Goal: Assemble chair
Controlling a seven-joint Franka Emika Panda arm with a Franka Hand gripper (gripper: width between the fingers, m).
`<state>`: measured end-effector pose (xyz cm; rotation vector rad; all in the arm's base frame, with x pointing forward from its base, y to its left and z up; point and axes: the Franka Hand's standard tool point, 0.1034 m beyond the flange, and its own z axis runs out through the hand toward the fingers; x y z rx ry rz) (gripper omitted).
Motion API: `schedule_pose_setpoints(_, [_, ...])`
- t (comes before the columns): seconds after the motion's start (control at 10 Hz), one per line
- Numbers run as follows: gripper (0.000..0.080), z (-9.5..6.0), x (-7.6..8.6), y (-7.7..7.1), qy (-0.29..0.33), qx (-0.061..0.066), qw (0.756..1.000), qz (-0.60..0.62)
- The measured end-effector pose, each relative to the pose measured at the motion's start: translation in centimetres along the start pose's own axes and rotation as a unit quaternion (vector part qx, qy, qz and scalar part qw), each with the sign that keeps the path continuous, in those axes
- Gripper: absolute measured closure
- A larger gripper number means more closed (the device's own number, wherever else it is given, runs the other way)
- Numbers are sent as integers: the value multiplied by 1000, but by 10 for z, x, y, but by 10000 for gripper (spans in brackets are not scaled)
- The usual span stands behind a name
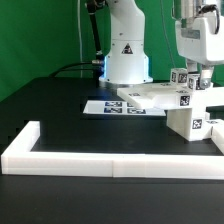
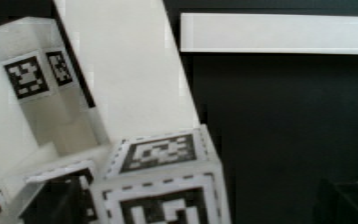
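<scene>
1. Work surface: a flat matte-black table (image 1: 60, 110), backed by a green screen.
2. Border rail (image 1: 100, 162): a long, low white rail of square section runs along the near edge, with a short return toward the far side at the exterior view's left end. Its finish is smooth and dull.
3. Marker board (image 1: 112, 107): a thin flat white board bearing black-and-white square tags lies on the table in front of the arm's base, just beside the chair parts.
4. Chair (image 1: 175, 105): matte-white pieces stand grouped at the exterior view's right. A flat seat panel sits over blocky supports; a squared block at the near side carries a tag on its face. Small tagged cubes rise above the seat.
5. Wrist view: a broad white slab and a tagged block (image 2: 158, 170) fill most of the picture, edges crisp and surfaces chalky; part of the rail crosses the dark table beyond.
6. Gripper (image 1: 192, 72): positioned directly above the chair parts. Its fingers are spread apart.
</scene>
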<state>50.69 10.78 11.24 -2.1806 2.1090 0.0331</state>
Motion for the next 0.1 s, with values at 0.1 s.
schedule_pose_setpoints(0.1, [150,0,0,0,0,0,1000,-1])
